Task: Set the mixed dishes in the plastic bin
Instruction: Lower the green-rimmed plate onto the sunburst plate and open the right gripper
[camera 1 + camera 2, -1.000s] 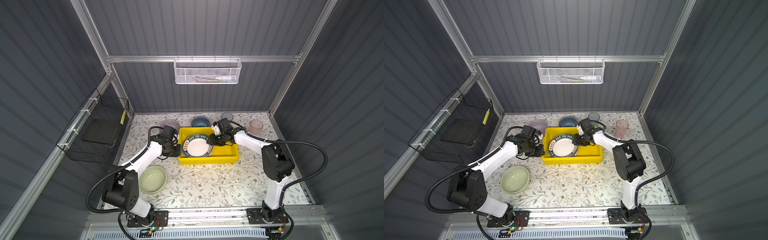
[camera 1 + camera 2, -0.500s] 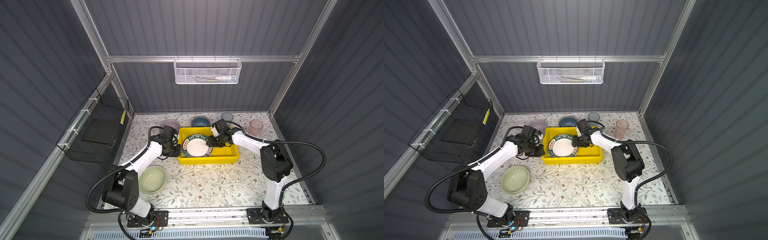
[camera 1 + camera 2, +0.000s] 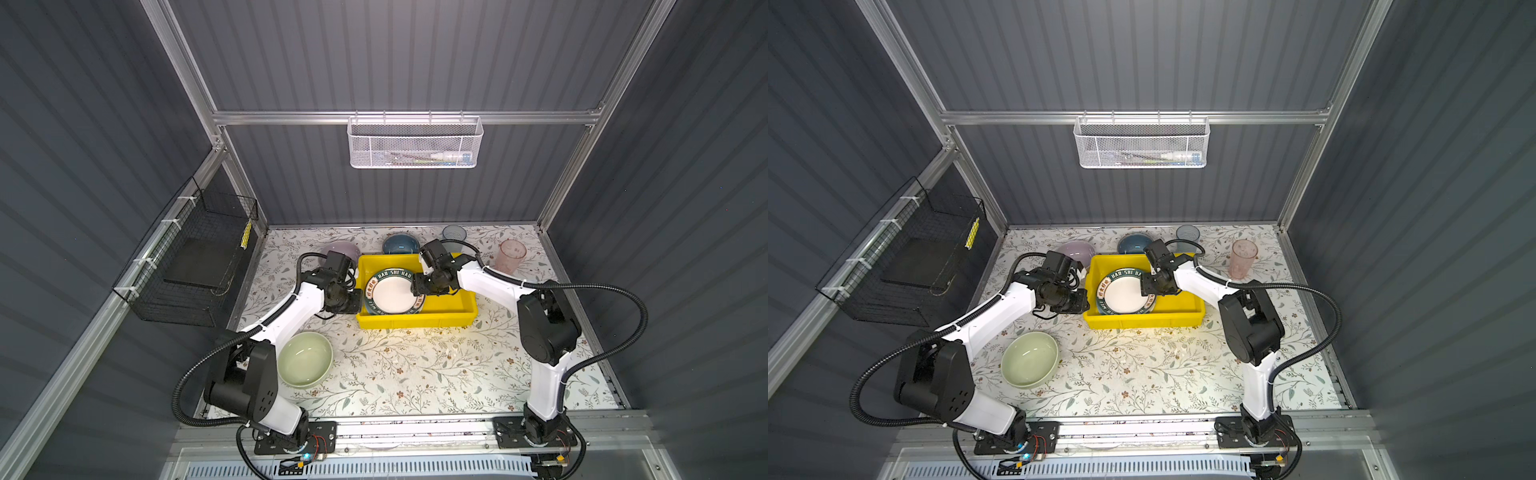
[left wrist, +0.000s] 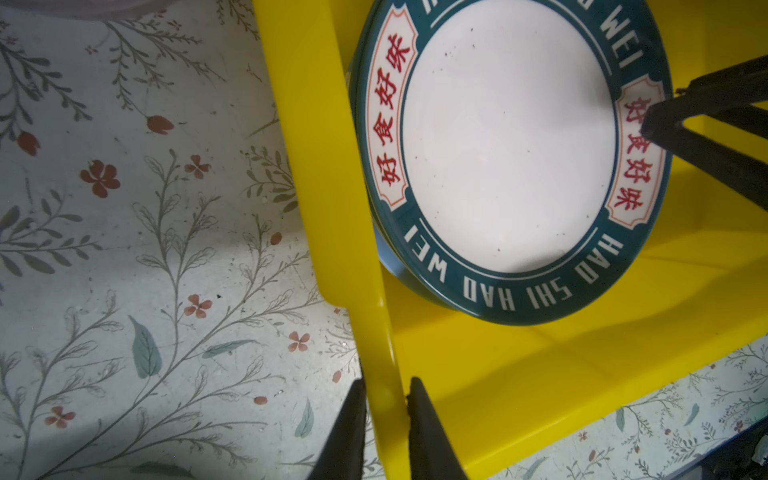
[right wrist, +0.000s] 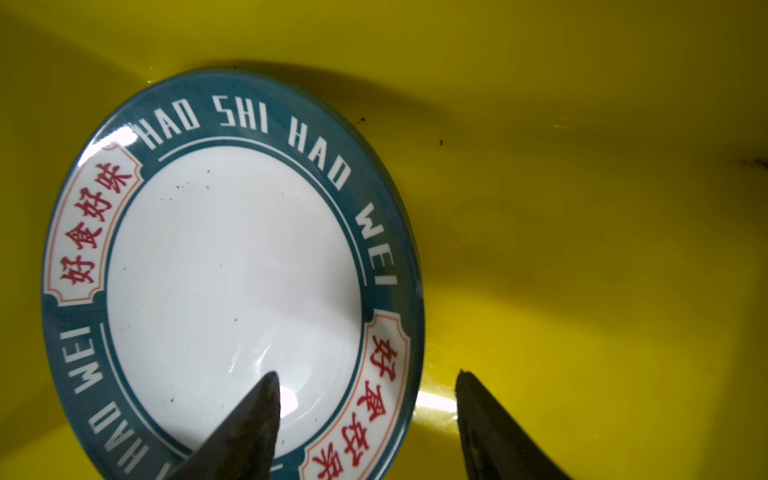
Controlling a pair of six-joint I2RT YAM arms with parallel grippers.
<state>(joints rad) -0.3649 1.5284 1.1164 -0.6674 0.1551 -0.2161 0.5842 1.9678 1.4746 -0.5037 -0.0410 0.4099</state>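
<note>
The yellow plastic bin point(image 3: 415, 322) point(image 3: 1142, 320) stands at the middle back of the table. A white plate with a dark lettered rim point(image 3: 392, 291) point(image 3: 1125, 293) point(image 4: 507, 137) point(image 5: 232, 257) lies in its left half, on top of another plate's bluish edge point(image 4: 386, 249). My left gripper point(image 3: 356, 301) point(image 3: 1086, 301) point(image 4: 384, 382) is shut on the bin's left wall. My right gripper point(image 3: 417, 286) point(image 3: 1148, 286) point(image 5: 366, 373) hangs open astride the plate's right rim, one finger over the plate, the other over the bin floor, gripping nothing.
On the table lie a pale green bowl point(image 3: 305, 359) at front left, a lilac bowl point(image 3: 343, 249) and a blue bowl point(image 3: 401, 244) behind the bin, with a blue tumbler point(image 3: 454, 233) and a pink tumbler point(image 3: 511, 254) at back right. A white mesh basket point(image 3: 413, 143) and a black wire basket point(image 3: 195, 266) hang on the walls.
My right gripper's jaws have spread apart off the lettered plate's right rim, and the plate rests in the bin. The left arm has not moved.
</note>
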